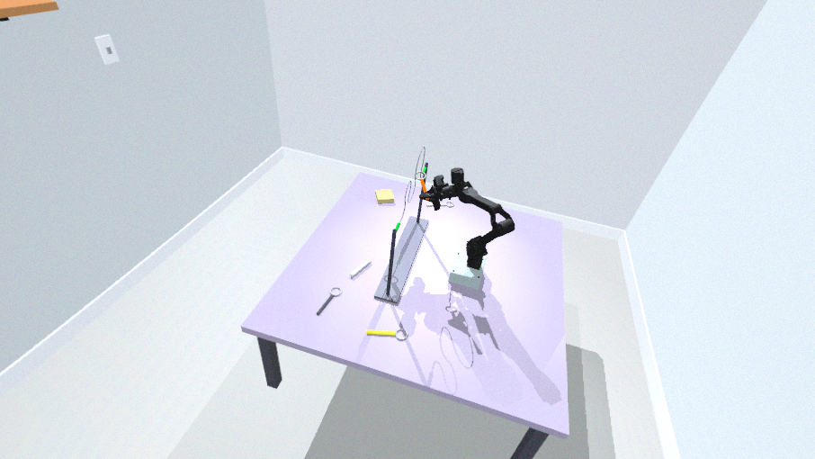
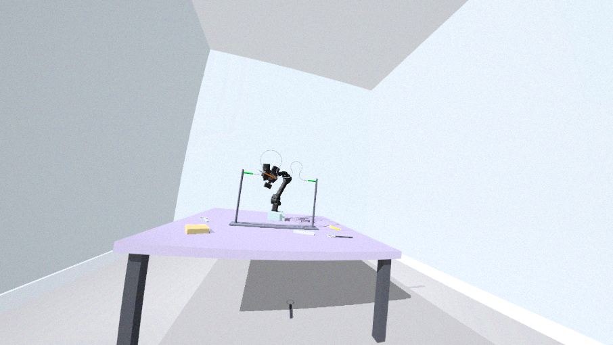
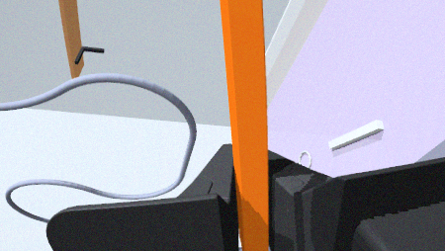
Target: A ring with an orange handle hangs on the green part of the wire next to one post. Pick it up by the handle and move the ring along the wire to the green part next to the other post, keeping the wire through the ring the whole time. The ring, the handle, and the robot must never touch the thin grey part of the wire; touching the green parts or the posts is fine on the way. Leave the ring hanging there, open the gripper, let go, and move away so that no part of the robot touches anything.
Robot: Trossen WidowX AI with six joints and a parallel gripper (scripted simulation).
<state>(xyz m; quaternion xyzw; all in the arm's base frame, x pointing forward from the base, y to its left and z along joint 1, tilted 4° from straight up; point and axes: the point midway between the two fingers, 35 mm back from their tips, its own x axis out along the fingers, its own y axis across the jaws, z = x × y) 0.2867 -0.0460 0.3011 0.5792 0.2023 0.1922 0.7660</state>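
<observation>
Orange handle (image 1: 424, 186) (image 2: 268, 174) (image 3: 249, 124): tilted, pinched in the hand (image 1: 427, 197) (image 2: 273, 177) (image 3: 236, 152). Its ring (image 1: 420, 175) sits above the stand base (image 1: 407, 250) (image 2: 274, 225), near one end's green section (image 1: 425, 169) (image 2: 247, 172); wire contact unclear. On the counter (image 1: 513, 256) (image 2: 257, 252) (image 3: 346, 59), beyond the base from the arm (image 1: 481, 201) (image 2: 281, 188): yellow block (image 1: 384, 195) (image 2: 197, 228), white bar (image 1: 360, 269) (image 2: 304, 233) (image 3: 356, 134).

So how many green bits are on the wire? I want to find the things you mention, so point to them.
2: one green bit (image 1: 424, 169) (image 2: 248, 172) near the far post in the top view, another (image 1: 397, 227) (image 2: 311, 180) by the near post.
</observation>
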